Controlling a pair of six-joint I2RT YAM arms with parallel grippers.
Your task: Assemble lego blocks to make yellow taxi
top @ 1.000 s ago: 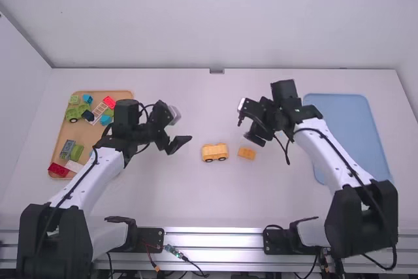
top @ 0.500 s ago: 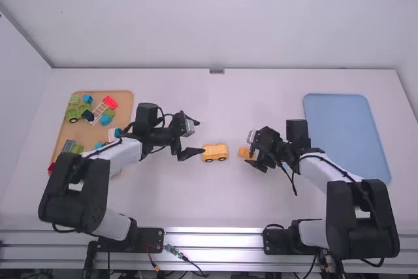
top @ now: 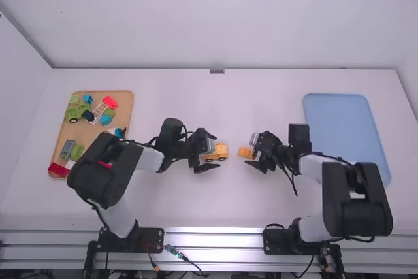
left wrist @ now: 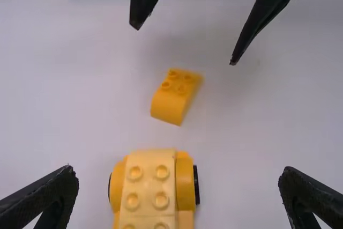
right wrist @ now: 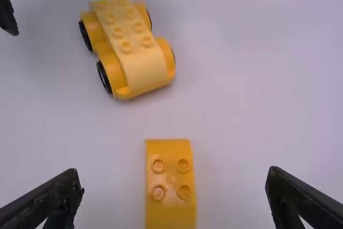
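Observation:
My left gripper [top: 212,151] is open at the left end of the yellow wheeled car base [top: 223,152]. In the left wrist view the studded car base [left wrist: 147,197] lies between the spread fingers of the left gripper [left wrist: 179,181]. My right gripper [top: 256,153] stands open at the orange-yellow curved block [top: 245,153], right of the car base. The right wrist view has this block [right wrist: 170,215], four studs up, between the separated fingers of the right gripper [right wrist: 174,181], with the car base [right wrist: 128,46] farther off. Car base and block lie apart on the table.
At the far left a tan tray [top: 121,104] holds several green, red, blue and white pieces. A blue tray [top: 346,122] lies on the right side of the table [top: 196,204].
My left gripper has moved right to the car base. My right gripper came down toward the camera to the curved block, then shifted only slightly. Car base and block have not moved.

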